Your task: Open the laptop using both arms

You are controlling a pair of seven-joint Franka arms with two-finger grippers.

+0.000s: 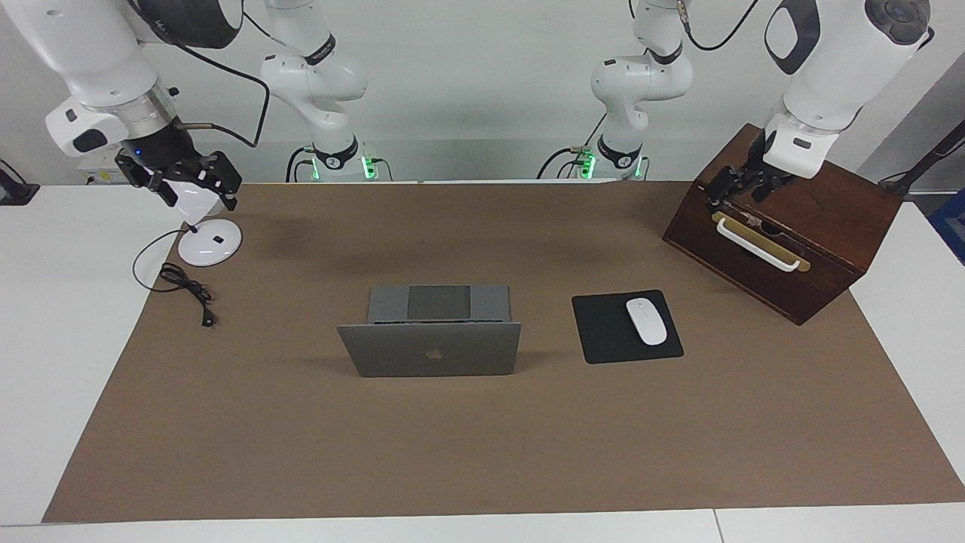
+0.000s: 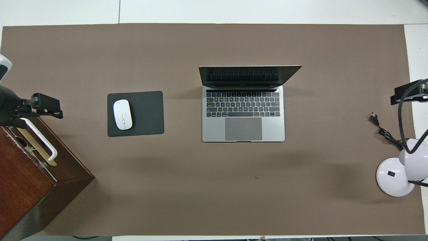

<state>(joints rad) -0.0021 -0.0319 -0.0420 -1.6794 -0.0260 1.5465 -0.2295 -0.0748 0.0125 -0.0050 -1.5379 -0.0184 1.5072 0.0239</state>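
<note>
I am watching the thin silver-grey metal laptop [image 1: 430,348] sitting at the middle of the brown mat [image 2: 200,194] with its lid already raised, the dark logo facing away from the robots and the grey keyboard deck and trackpad toward them. In the overhead view, at nine o'clock from the laptop and near it, a flat black rectangular mouse pad [image 2: 147,113] is lying with a white oval mouse [image 2: 122,114] on it.

The left gripper [image 1: 742,187] is hanging over the top edge of the dark brown wooden box [image 1: 829,226] with the white bar handle, at the left arm's end of the table — its fingers are standing spread and pinching nothing. The right gripper [image 1: 188,177] is hovering over the white round-based desk lamp [image 1: 209,241] at the right arm's end, fingers likewise spread and empty — the lamp's black cord [image 1: 188,290] is trailing on the mat beside the base. Both grippers are well apart from the laptop.
</note>
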